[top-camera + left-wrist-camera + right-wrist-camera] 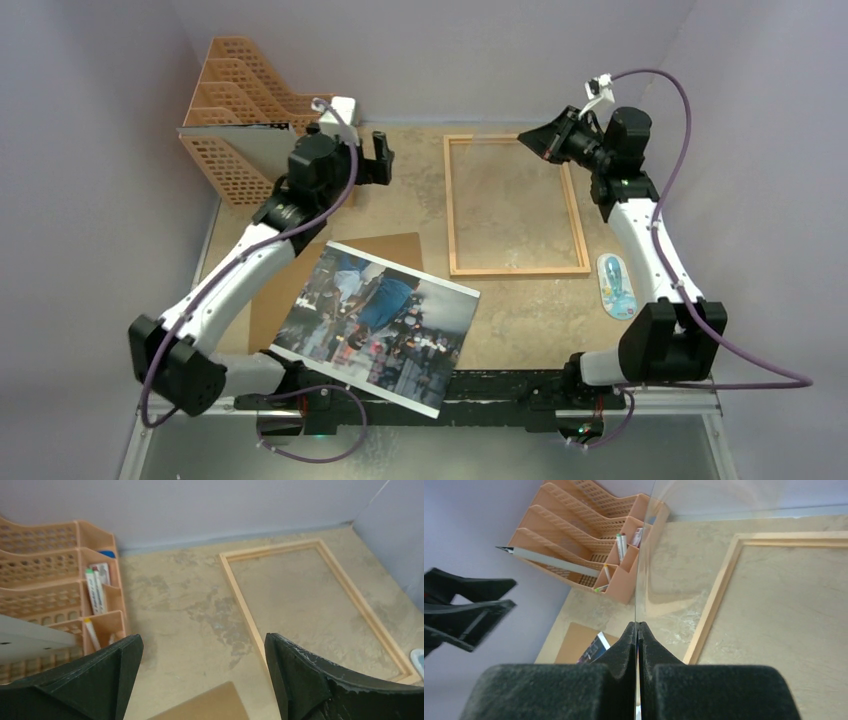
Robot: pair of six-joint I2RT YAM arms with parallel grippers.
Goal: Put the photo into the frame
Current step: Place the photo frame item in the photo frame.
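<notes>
The photo (378,322), a glossy street scene with a white border, lies askew at the table's near edge, partly over a brown backing panel (395,246). Its corner also peeks out in the right wrist view (594,647). The light-wood frame (452,205) lies flat at the back middle; its rail (245,605) also runs through the left wrist view. My left gripper (200,680) hovers open and holds nothing, between the rack and the frame (714,605). At the frame's far right corner, my right gripper (638,625) is shut on the edge of a clear pane (644,555), which stands upright.
An orange file rack (235,120) with pens (95,590) and a grey sheet stands at the back left. A small blue-and-white packet (616,285) lies right of the frame. Purple walls close in the back and both sides.
</notes>
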